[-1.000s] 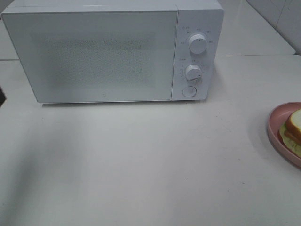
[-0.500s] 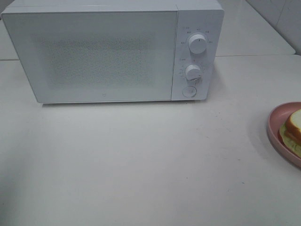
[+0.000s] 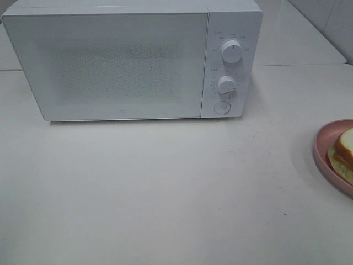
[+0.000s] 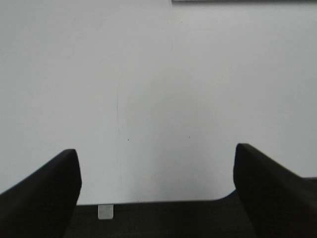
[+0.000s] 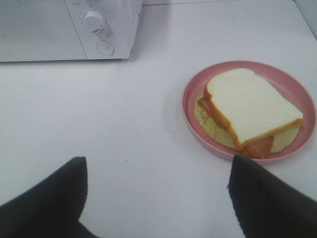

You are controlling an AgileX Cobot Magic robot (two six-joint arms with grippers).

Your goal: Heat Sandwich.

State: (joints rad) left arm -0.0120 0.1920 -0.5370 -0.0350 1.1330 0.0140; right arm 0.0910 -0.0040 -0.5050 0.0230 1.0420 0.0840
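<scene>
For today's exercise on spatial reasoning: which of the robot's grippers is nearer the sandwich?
Right. The right gripper stands open just short of the pink plate holding the sandwich. The left gripper, also open, faces only bare table; no sandwich shows there.

White table (image 3: pixel 165 193): microwave (image 3: pixel 132 61) at back, pink plate (image 3: pixel 325 152) right.

Sandwich (image 3: pixel 346 148) on plate (image 3: pixel 322 144), right of microwave (image 3: pixel 132 61)

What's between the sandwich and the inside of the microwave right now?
The microwave door is shut, so that blocks the way in. The table between the plate with the sandwich and the microwave shows nothing else. Nothing lies between the open right gripper and the sandwich.
</scene>
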